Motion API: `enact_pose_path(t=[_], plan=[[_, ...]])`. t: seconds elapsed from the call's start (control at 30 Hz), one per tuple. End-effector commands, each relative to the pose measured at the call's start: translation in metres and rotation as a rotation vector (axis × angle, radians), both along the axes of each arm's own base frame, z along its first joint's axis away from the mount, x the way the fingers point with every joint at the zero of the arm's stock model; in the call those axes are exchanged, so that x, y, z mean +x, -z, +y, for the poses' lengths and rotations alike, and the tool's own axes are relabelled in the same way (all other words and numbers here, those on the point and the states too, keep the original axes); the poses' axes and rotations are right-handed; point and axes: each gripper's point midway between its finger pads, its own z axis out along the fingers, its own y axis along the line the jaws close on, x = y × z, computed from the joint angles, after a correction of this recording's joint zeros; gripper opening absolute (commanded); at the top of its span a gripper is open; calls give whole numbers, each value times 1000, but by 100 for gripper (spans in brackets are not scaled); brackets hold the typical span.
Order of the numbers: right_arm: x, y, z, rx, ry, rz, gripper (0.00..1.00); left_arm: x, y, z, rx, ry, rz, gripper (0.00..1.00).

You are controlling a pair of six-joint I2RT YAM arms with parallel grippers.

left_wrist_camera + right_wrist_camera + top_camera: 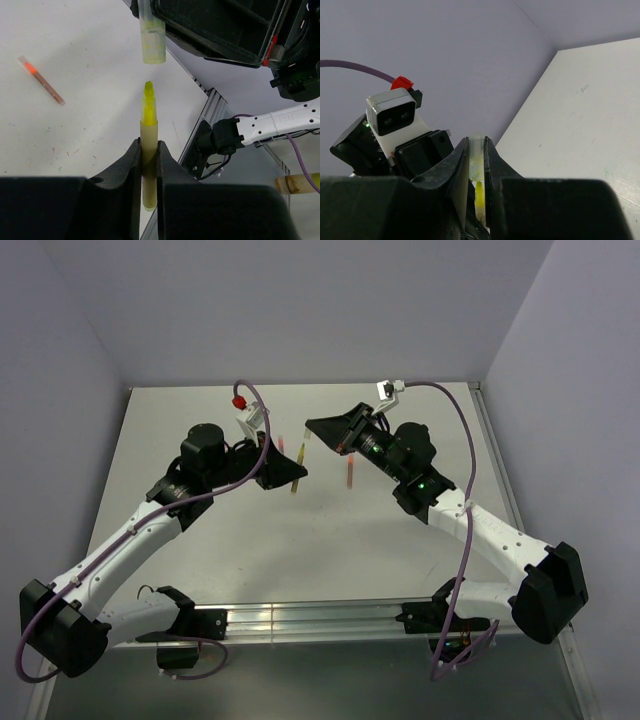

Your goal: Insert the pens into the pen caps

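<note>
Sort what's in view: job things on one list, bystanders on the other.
Job: yellow pen in left gripper; pale cap in right gripper; red pen on table.
Lying about: purple cable; rail.

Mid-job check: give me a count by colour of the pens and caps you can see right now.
Yellow-green: 2 (pen in the left hand, cap in the right hand)
Red: 2 (long red stick and shorter red-pink piece, both on the table; too small to tell pen from cap)
Total: 4
</note>
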Motion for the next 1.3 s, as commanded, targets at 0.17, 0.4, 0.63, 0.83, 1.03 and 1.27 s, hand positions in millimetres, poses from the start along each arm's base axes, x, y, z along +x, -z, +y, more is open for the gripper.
enact_pose_path(t=[0.17, 0.4, 0.63, 0.83, 1.03, 1.27], plan=[[1, -26, 3, 5, 33, -72, 0, -4, -31, 0, -57, 4, -76, 0], [-1, -26, 10, -3, 19, -71, 0, -3, -31, 2, -56, -1, -80, 0], [-3, -25, 11, -11, 18, -71, 0, -3, -33, 4, -58, -10, -87, 0], [-6, -26, 11, -13, 18, -79, 0, -1, -29, 5, -56, -16, -70, 0], [-4, -29, 8, -14, 48, -80, 0, -3, -30, 3, -70, 11, -82, 0], [-1, -41, 6, -13, 71, -98, 0, -7, -24, 2, -59, 41, -75, 0]])
